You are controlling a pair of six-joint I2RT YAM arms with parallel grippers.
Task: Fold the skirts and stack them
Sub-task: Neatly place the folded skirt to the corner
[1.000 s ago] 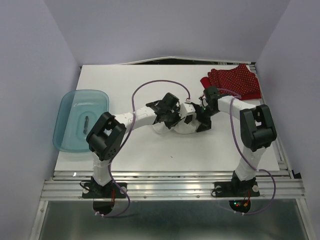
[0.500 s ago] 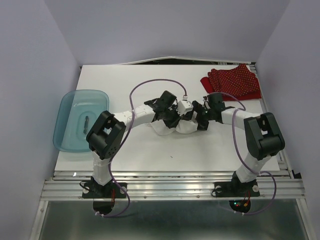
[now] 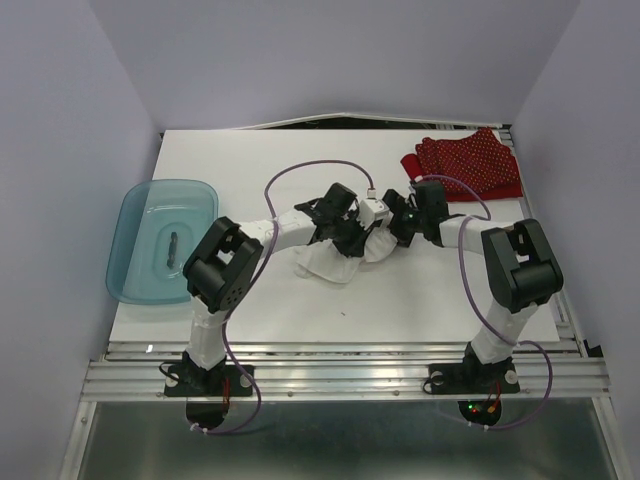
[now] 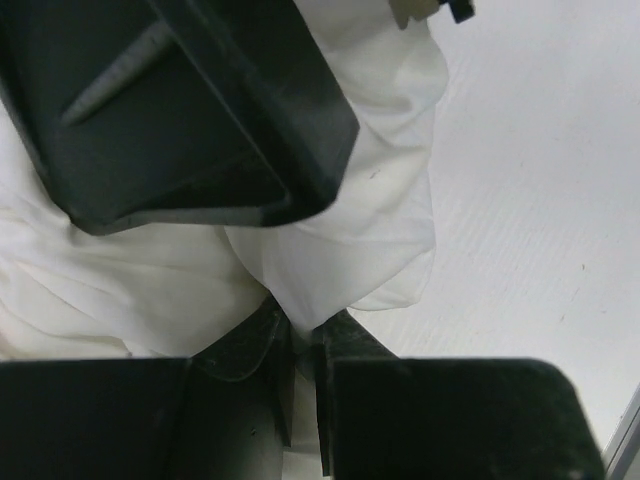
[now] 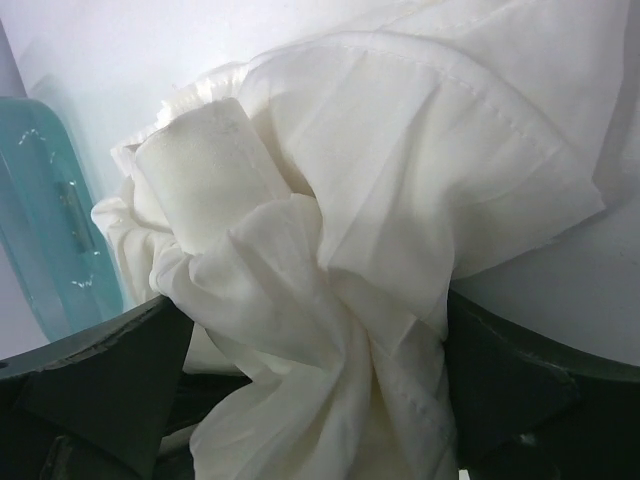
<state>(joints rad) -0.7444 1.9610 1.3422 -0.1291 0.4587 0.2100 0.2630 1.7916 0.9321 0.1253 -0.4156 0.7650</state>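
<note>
White skirt (image 3: 330,265), bunched up | left claw (image 4: 300,335) nipped tight on a fold | right claw (image 5: 310,375) gaping around cloth, ungripped | advice: take one hem only, pull flat before folding

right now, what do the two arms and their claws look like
The left arm and right arm match: white tube links joined by chunky black joint housings, each trailed by a thin purple cable looping off it. The left claw and right claw have dark, flat, blocky fingers. Small red and green lights glow at the bases.
</note>
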